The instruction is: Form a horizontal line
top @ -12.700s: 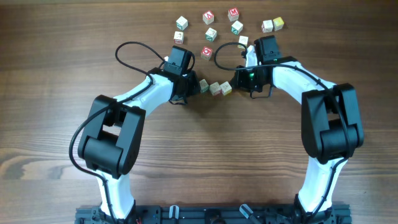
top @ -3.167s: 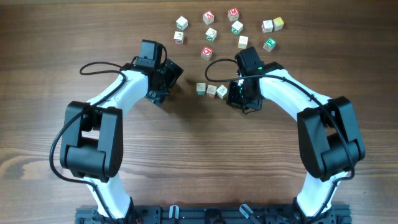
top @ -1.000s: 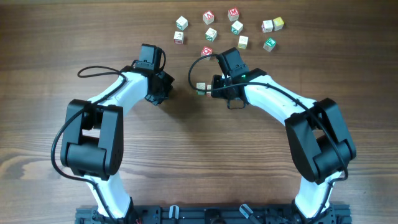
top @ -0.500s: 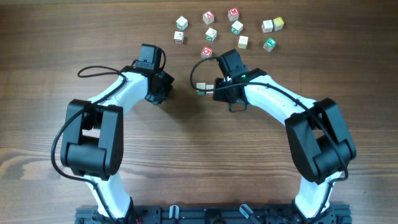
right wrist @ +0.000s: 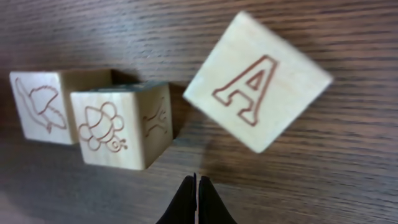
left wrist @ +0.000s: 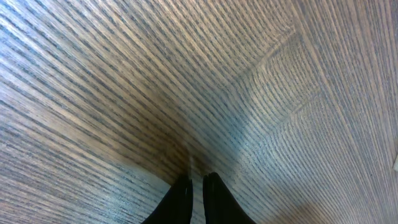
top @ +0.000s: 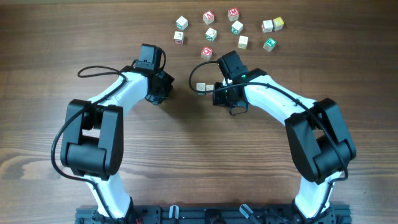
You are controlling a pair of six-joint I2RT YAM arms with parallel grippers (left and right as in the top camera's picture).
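1. Right gripper (top: 216, 93) has swung from 3 o'clock of the horizontal line (top: 201, 87) to over it, and overhead only the line's two 9 o'clock cubes show; jaws clenched, empty.
2. Right wrist view alone shows all three cubes; two sit side by side, "A" cube (right wrist: 258, 90) askew at 3 o'clock.
3. Left gripper (left wrist: 196, 186): pinched together, holding nothing, over the bare table (left wrist: 280, 93).
4. Loose cubes (top: 211, 33): at 12 o'clock, overhead only.

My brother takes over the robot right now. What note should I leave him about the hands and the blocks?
Left gripper: shut, empty, over bare wood.
Right gripper: shut, empty, near the cubes.
Cubes: bird cube and bee cube sit side by side; A cube lies turned askew beside them.
Done: two lined up.
To do: square the A cube into the row.
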